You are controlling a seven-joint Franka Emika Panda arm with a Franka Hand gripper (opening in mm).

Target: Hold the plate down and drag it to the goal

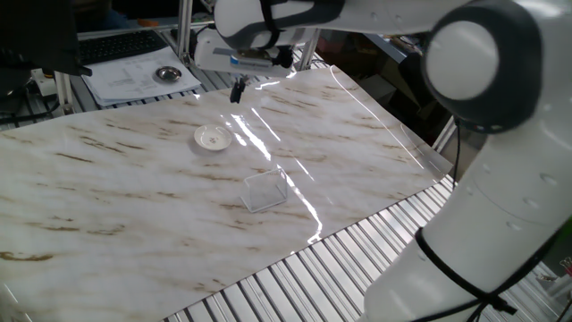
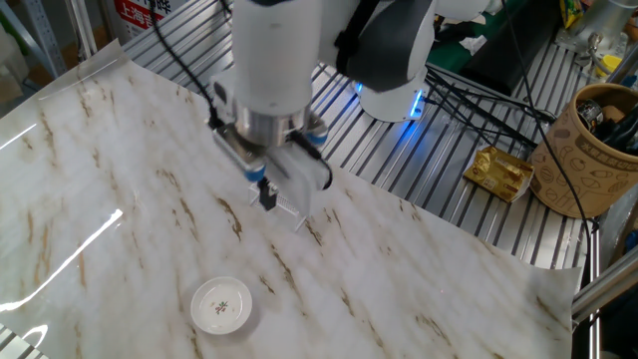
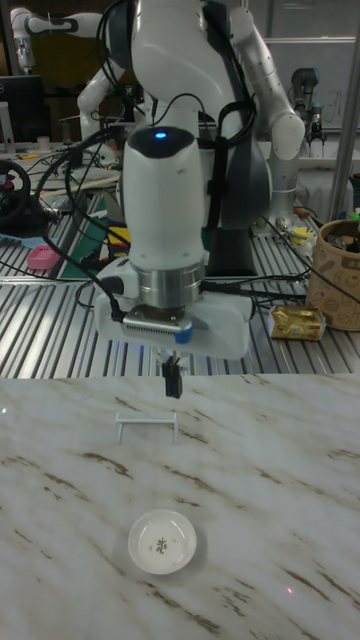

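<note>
The plate (image 1: 213, 138) is a small white dish lying flat on the marbled tabletop, also seen as the plate (image 2: 221, 303) and the plate (image 3: 161, 541). The goal (image 1: 265, 190) is a small white frame with a net, standing on the table, a short way from the dish. In the other fixed view the goal (image 2: 295, 210) is partly covered by the arm's hand; in the tall view the goal (image 3: 147, 427) shows whole. My gripper (image 1: 238, 92) hangs above the table, fingers shut with nothing between them, beyond the dish and apart from it. The gripper (image 2: 266, 196) and gripper (image 3: 173, 384) show the same.
A grey metal dish (image 1: 166, 74) sits on papers behind the table. A brown cup of tools (image 2: 596, 150) and a gold foil packet (image 2: 501, 172) lie on the slatted frame at the side. A clear sheet's curled edge (image 1: 420, 152) rises at the table's corner.
</note>
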